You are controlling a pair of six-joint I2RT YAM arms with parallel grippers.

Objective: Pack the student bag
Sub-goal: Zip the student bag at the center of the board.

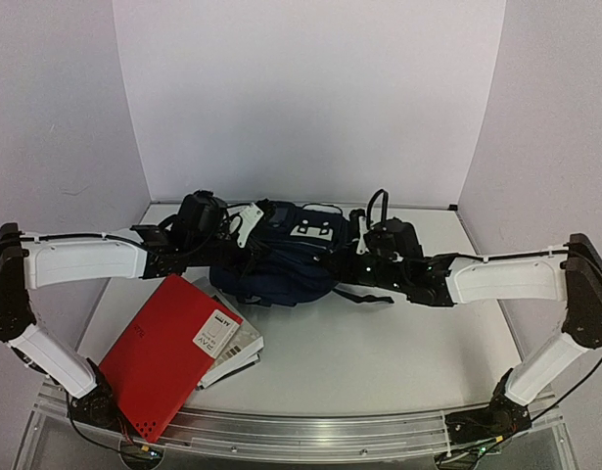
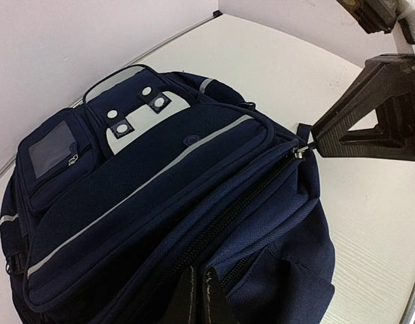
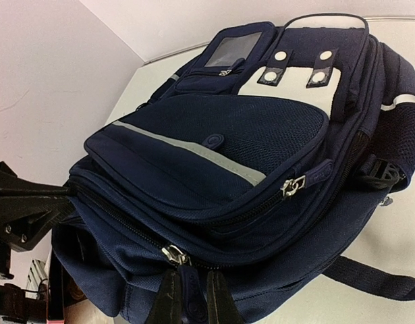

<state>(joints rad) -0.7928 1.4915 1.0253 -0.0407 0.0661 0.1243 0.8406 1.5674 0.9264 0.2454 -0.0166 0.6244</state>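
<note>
Closest to my right wrist camera, the right gripper (image 3: 191,300) is clamped on a navy zipper pull (image 3: 189,283), with the metal slider (image 3: 173,255) just above its fingertips. Through the left wrist camera I see the left gripper (image 2: 199,297) closed, fingertips slightly apart, pinching the fabric at the near edge of the backpack (image 2: 160,196) beside the zipper line. From the slider, the zipper (image 3: 113,216) runs along the backpack's edge to where the left gripper's tip meets the fabric, so the two grippers sit at opposite ends of that stretch. Beyond them the backpack lies on its back, front face up. A pale stripe (image 3: 194,152) crosses the front pocket, a second metal pull (image 3: 293,185) hangs at its side, and a white panel with two snap tabs (image 3: 288,84) sits next to a small clear window pocket (image 3: 234,48). A black strap (image 3: 369,277) trails onto the white table (image 1: 398,352). In the overhead view, the backpack rests toward the back of the table, between the two outstretched arms. In front of it on the left, a red book (image 1: 159,362) lies partly on a white booklet (image 1: 240,351).
</note>
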